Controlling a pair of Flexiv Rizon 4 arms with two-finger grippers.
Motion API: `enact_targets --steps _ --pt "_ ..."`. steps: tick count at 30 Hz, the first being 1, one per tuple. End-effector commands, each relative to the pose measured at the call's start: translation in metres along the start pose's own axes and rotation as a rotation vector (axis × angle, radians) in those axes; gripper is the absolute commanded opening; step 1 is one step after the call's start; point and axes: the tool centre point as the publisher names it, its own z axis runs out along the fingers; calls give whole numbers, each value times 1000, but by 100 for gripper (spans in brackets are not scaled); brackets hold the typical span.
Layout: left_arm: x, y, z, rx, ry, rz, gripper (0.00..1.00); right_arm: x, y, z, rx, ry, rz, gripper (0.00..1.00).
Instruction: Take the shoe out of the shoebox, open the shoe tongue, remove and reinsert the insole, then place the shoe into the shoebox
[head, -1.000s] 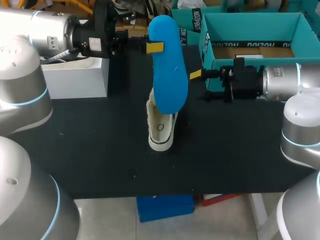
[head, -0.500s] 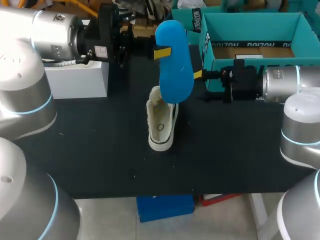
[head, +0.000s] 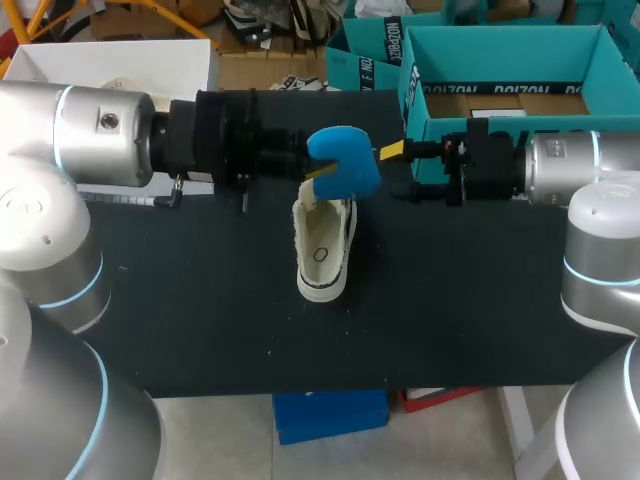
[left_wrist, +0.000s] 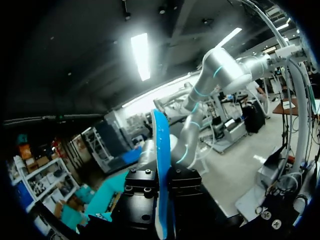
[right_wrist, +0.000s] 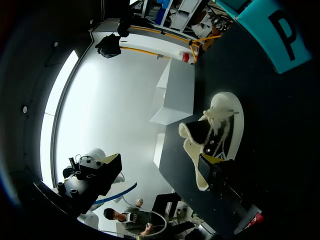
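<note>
the shoe is sitting out of the shoebox on the table, the left gripper is clamping the blue insole just over its opening, so reinserting and boxing are looking left to do, and the right gripper beside it is open, not holding anything.

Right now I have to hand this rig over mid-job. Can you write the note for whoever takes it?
Left gripper: shut on the blue insole, held over the shoe's opening. I can't tell whether its end is inside yet.
Right gripper: beside the insole, on the teal box side. It is open and empty.
Shoe: upright on the table, outside the open shoebox at the far left.
Done: shoe out of the box, insole out of the shoe.
Left: seat the insole in the shoe, then place the shoe in the shoebox.
</note>
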Motion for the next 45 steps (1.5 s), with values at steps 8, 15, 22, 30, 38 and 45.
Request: enact_targets --steps 8,15,22,30,38,45 --pt "8 -4 -1 -66 -181 300 0 -1 0 2 -3 0 0 100" --pt "43 4 -5 -44 -206 417 0 -1 0 2 -3 0 0 100" --pt "93 28 -18 -1 -208 537 0 -1 0 2 -3 0 0 100" --pt "134 52 -22 36 -250 765 0 -1 0 2 -3 0 0 100" --pt "158 88 -22 45 -283 923 0 -1 0 2 -3 0 0 100" --pt "165 120 -16 25 -302 1014 0 -1 0 2 -3 0 0 100"
